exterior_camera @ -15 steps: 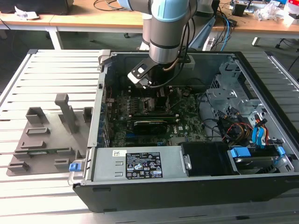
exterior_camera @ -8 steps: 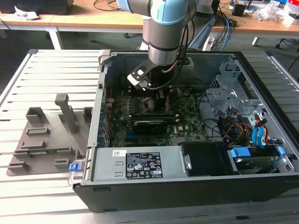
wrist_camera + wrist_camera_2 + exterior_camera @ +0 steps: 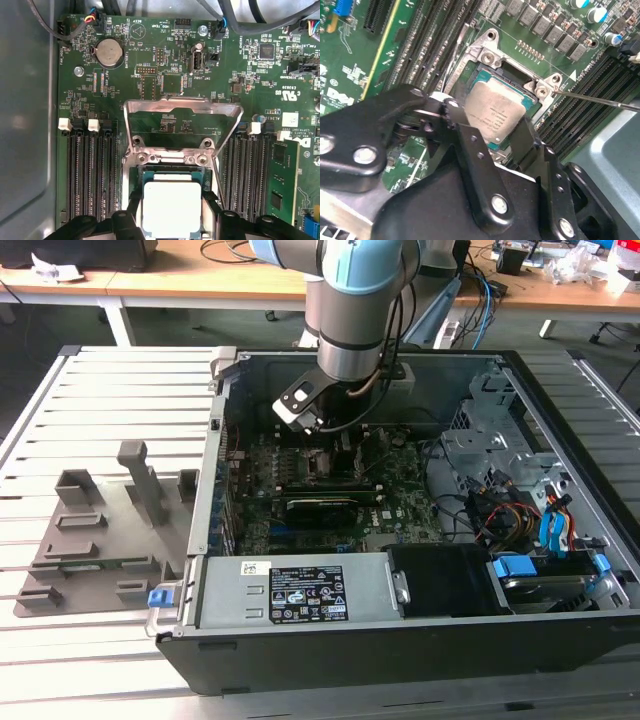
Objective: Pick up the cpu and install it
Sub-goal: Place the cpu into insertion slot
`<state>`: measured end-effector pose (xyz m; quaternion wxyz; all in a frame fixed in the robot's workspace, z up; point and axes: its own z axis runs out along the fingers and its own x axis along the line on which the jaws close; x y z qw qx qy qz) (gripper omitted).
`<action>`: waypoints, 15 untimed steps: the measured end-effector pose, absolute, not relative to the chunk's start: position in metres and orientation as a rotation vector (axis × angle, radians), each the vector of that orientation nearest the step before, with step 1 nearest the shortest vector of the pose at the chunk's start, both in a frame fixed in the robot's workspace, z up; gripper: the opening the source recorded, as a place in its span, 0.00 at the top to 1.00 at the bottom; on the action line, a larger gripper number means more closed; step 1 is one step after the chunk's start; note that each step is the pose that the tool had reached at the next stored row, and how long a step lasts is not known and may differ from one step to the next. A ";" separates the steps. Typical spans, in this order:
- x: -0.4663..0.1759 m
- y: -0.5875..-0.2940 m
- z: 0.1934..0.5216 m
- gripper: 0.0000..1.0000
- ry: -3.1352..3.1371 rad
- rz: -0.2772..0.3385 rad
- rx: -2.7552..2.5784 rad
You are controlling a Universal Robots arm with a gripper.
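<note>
**Over the socket: cpu pinched in the gripper**

Right at the socket, the gripper (image 3: pixel 490 124) has its two black fingers (image 3: pixel 454 114) closed in on opposite edges of the cpu (image 3: pixel 501 106). So it's a narrow grip with the chip in it. The silver top faces up, and in both wrist views the cpu lines up square with the socket frame (image 3: pixel 170 157). Honestly can't tell if it's bedded all the way down or sitting just above the contacts.

The load plate (image 3: pixel 182 105) is swung up and open, just past the cpu. In the second wrist view, a thin lever (image 3: pixel 600 101) pokes out from the socket corner across the memory slots (image 3: pixel 90 175). Those slots run along both sides of the socket, and one side has a green memory module (image 3: pixel 281 175) in it. Beyond the load plate, near the motherboard's (image 3: pixel 150 75) edge, sits a coin cell (image 3: pixel 110 53).

From the exterior view, the arm (image 3: pixel 350 300) reaches straight down into the open computer case (image 3: pixel 400 650), toward its far wall. The case lies on a slatted table (image 3: pixel 90 390). A grey fixture (image 3: pixel 100 530) sits on the table just off the case's side at the exterior view's left.
</note>
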<state>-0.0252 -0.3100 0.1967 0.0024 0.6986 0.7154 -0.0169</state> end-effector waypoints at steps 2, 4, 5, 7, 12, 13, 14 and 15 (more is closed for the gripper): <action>-0.025 -0.310 0.197 0.38 2.244 -0.054 2.191; -0.025 -0.311 0.197 0.38 2.244 -0.054 2.191; -0.025 -0.311 0.197 0.38 2.244 -0.054 2.191; -0.025 -0.312 0.198 0.38 2.245 -0.052 2.192; -0.025 -0.309 0.204 0.38 2.248 -0.046 2.195; -0.025 -0.309 0.207 0.38 2.248 -0.046 2.195; -0.025 -0.309 0.209 0.38 2.248 -0.046 2.195; -0.025 -0.309 0.213 0.38 2.248 -0.046 2.195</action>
